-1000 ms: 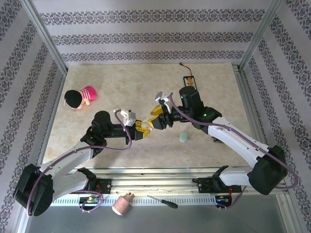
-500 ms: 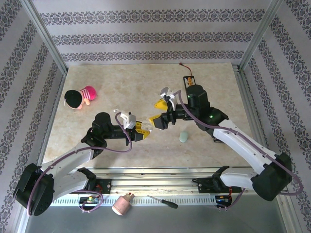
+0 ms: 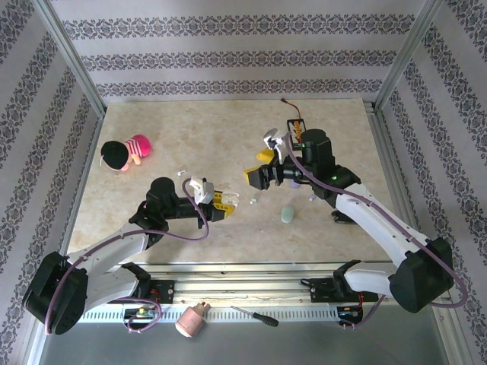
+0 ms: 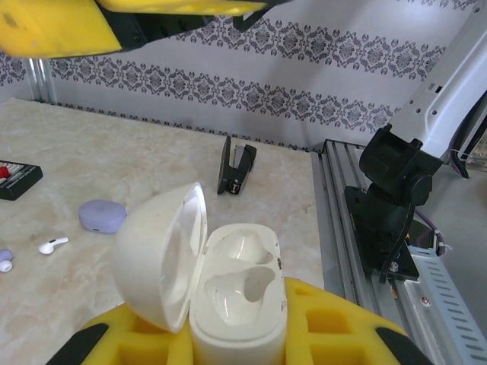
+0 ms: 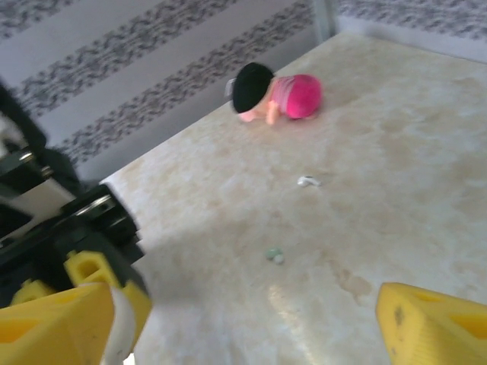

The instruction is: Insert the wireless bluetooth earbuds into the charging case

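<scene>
Left wrist and overhead views:
- While the left gripper (image 3: 227, 204) stays out over the table's middle, I see it clamped on the white charging case (image 4: 236, 293).
- The case sits upright between the yellow pads. Its lid (image 4: 163, 255) is swung open to the left and both moulded wells are exposed.
- The shell looks plain white to me.
- The right gripper (image 3: 259, 166) hangs just beyond and to the right of the left one.

Right wrist view:
- The right gripper's fingers (image 5: 57, 323) stand wide apart with nothing between them.

Earbuds, all loose on the marble-patterned table (image 3: 190, 125):
- A stemmed white earbud (image 4: 53, 245) lies near a lavender case (image 4: 103, 215).
- A lavender earbud (image 4: 4, 260) is cut by the frame edge beside it.
- A second white earbud (image 5: 307, 181) lies between the plush doll (image 5: 278, 97) and a pale green earbud (image 5: 274, 255).

Other items:
- A pale green case (image 3: 287, 215) rests near the right arm.
- A black stapler (image 4: 237, 166) stands near the right rail.
- A black box (image 4: 15, 176) has a red button. Its pale markings are too small for me to read.
</scene>
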`<state>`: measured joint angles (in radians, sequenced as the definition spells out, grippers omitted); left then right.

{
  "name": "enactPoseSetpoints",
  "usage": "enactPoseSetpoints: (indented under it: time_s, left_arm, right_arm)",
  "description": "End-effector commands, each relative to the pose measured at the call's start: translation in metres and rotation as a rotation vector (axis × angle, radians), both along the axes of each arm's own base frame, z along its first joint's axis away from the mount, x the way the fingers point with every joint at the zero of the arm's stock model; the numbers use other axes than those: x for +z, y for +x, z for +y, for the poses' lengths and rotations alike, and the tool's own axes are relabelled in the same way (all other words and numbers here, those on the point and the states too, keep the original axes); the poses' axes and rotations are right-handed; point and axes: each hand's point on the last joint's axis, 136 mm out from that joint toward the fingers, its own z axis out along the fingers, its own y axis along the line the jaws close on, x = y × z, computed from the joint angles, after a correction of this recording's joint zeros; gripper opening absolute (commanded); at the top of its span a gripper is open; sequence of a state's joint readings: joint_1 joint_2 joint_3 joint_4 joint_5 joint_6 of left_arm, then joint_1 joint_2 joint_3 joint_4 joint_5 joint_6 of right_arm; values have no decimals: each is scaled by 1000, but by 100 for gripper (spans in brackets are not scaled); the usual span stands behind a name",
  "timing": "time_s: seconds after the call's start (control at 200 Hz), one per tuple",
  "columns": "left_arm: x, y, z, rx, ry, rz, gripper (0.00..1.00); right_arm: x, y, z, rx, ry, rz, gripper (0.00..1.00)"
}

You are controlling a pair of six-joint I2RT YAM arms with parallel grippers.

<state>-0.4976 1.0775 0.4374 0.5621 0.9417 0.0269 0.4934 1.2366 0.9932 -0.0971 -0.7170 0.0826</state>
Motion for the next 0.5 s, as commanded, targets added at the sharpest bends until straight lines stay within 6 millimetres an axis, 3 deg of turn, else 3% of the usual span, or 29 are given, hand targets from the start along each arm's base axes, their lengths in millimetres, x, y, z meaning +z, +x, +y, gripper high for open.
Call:
enactPoseSetpoints:
  time_s: [0.0, 0.145, 0.33, 0.495]
  left_arm:
    - [6, -7, -4, -35, -19, -59, 4]
    - [7, -8, -4, -39, -20, -61, 4]
    - [15, -12, -4, -62, -39, -66, 4]
    - [19, -12, -3, -54, -46, -83, 4]
  right_arm:
    - [-1, -38, 17, 210, 35, -35, 83]
    - [-7, -56, 27, 303, 44, -23, 71]
    - [-20, -56, 32, 313, 23, -1, 54]
    - [-27, -60, 36, 333, 19, 26, 54]
